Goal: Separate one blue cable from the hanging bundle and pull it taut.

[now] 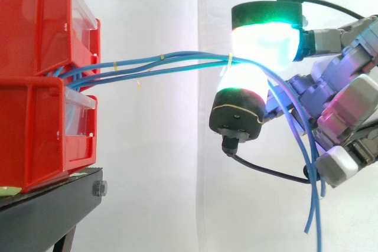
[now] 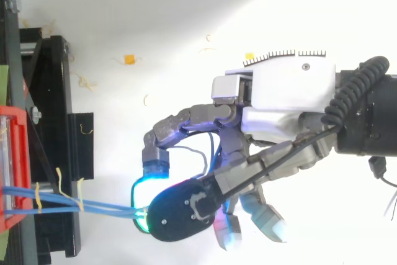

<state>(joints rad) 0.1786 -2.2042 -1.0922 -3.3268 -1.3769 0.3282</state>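
Pinching the blue cables (image 1: 159, 63) between two glowing pads (image 1: 263, 42), the hand (image 1: 345, 92) sits to the right of the stacked red bins (image 1: 35, 128), well apart from them. The cables come out of the gap between the upper and the lower bin and run almost level to the right through open air. They pass between the upper pad and the lower one, then arc over and hang loose on the right, beside the other fingers. In the top view the hand (image 2: 273, 100) has its fingers curled, and the cables (image 2: 93, 204) reach from the bin at the left edge straight into the pinch. The bins rest on a black stand (image 1: 47, 210).

The stretch from bins to pinch looks nearly tight, with only a slight bow, so the pulling seems largely done. The separating looks less settled. Several strands, ringed here and there by small yellowish bands (image 1: 162, 57), converge at the pads, and I cannot tell whether one is clamped or all of them. What probably remains is to hold a single strand, let the others drop, and draw a little further right
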